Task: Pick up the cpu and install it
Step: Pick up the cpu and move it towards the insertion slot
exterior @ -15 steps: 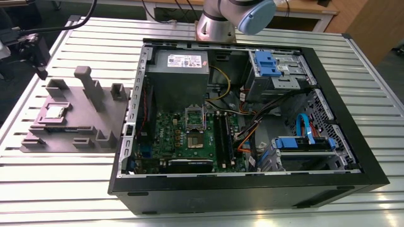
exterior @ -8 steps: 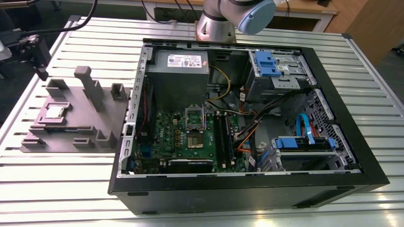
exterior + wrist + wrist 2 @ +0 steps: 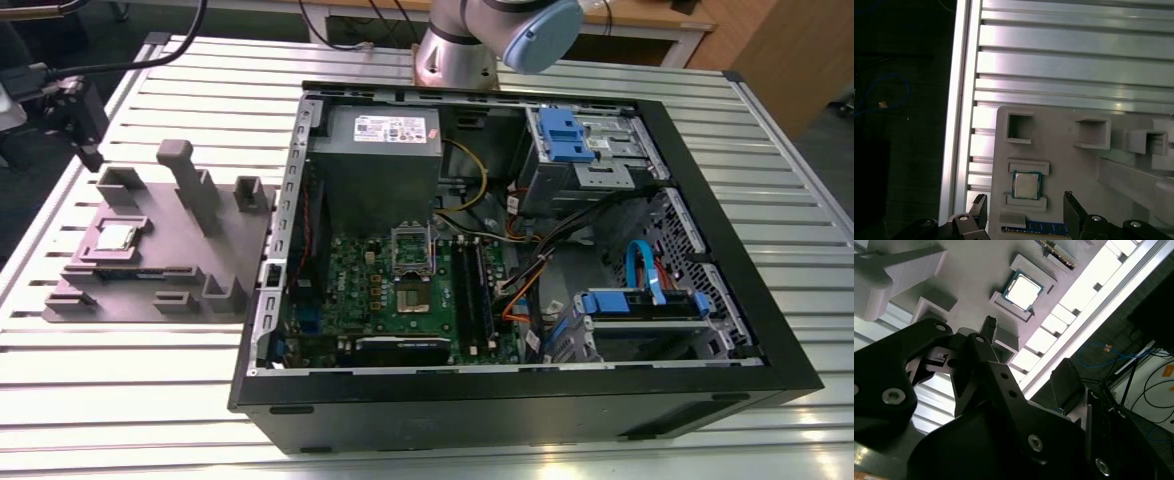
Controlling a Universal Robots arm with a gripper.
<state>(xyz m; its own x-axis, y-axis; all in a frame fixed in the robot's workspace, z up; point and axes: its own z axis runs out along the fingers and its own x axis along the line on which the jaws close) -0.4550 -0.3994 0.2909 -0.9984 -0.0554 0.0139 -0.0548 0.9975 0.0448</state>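
A slatted aluminium table [image 3: 200, 70] is seen in the exterior view, w/ an open black PC case [image 3: 534, 410] laid on its side on it. Inside, a grey PSU box [image 3: 380, 150] and a green mobo [image 3: 400, 300] are exposed, w/ the socket [image 3: 410, 250] approx mid-board. The arm [image 3: 461, 50] is based at the table's far edge, behind the case. Its wrist end is found at the exterior view's left edge, w/ the gripper [image 3: 88, 150] pointed down above the far corner of a grey-mauve block [image 3: 174, 240] w/ upright posts. That block is set on the table to the exterior view's left of the case.

In the first wrist view the gripper [image 3: 1024, 196] is looked along toward the block [image 3: 1054, 145]. The fingers [image 3: 1071, 205] are spread wide and nothing is gripped. The cpu [image 3: 1027, 185] is lined up btwn them in that picture, seated flat in a shallow recess of the block. Contact can't be judged there, but in the exterior view the cpu [image 3: 118, 237] is seen apart from the gripper. In the second wrist view the cpu [image 3: 1024, 290] is caught beyond one fingertip [image 3: 989, 330], its silver top glaring.
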